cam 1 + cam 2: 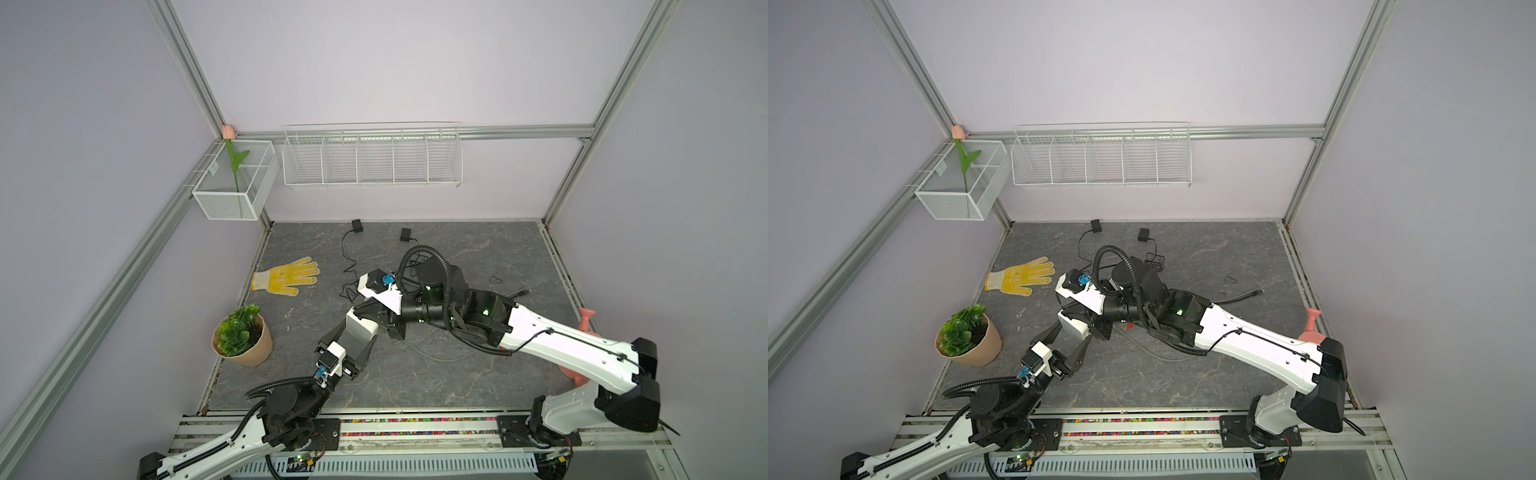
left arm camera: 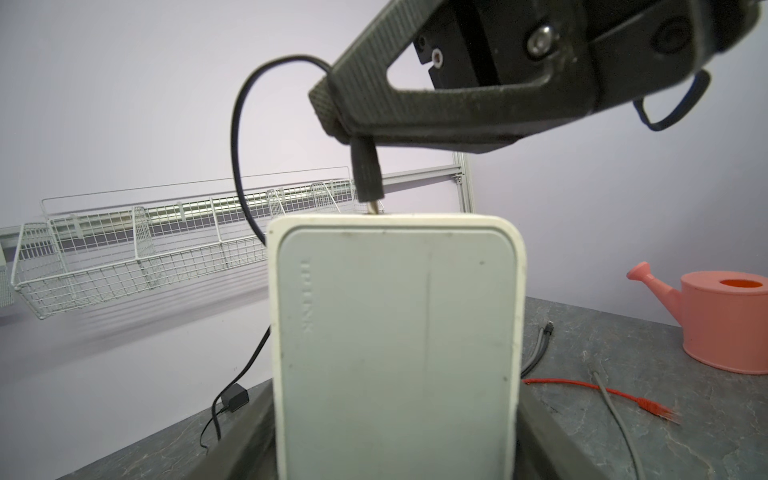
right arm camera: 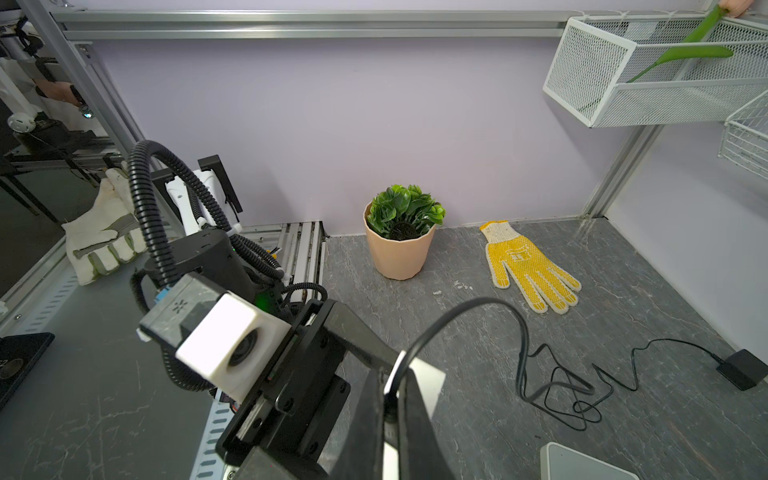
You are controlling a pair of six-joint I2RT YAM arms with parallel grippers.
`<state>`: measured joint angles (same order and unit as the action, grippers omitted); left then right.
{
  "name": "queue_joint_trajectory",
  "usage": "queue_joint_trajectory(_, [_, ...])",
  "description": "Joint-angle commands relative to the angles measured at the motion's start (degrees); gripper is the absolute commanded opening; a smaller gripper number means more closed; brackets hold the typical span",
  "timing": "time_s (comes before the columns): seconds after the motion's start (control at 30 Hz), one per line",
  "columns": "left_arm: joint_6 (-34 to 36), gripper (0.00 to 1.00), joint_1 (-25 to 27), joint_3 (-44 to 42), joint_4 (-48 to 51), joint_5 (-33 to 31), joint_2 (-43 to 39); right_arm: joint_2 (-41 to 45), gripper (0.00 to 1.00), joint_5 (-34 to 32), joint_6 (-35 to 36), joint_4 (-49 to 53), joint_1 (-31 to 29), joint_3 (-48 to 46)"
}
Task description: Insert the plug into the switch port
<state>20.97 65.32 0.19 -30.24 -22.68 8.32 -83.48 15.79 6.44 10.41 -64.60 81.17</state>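
Observation:
The white switch [image 1: 360, 326] [image 2: 395, 332] stands upright between the fingers of my left gripper [image 1: 362, 333], which is shut on its sides. A blurred left finger [image 2: 241, 451] shows beside the box. My right gripper [image 2: 332, 112] [image 3: 390, 401] reaches across from the right and is shut on the black barrel plug [image 2: 368, 174]. The plug points down at the switch's upper edge, and its metal tip meets that edge. The port itself is hidden. The plug's black cable [image 3: 478, 307] loops up and away. In both top views the plug is hidden under the right wrist.
A potted plant [image 1: 243, 334] and a yellow glove [image 1: 286, 276] lie to the left. A pink watering can [image 2: 723, 320] stands at the right edge. Two black adapters [image 1: 357, 225] [image 1: 405, 234] lie at the back. Red and grey cables [image 2: 582, 384] trail on the table. Wire baskets [image 1: 372, 158] hang on the wall.

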Motion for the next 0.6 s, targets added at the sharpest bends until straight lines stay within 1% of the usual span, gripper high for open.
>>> queue_joint_trajectory(0.0, [-0.7, 0.0, 0.3, 1.9, 0.4, 0.9, -0.9, 0.1, 0.07, -1.4, 0.4, -2.9, 0.1, -2.1])
queue_joint_trajectory(0.23, [-1.2, 0.0, 0.3, 2.7, 0.4, 1.4, -0.8, -0.1, 0.07, -3.2, -0.4, -5.2, 0.2, -5.0])
queue_joint_trajectory(0.57, [-1.3, 0.0, 0.3, 2.2, -0.5, 2.6, -3.3, 0.2, 0.06, -3.0, -3.7, -9.4, 1.4, -9.6])
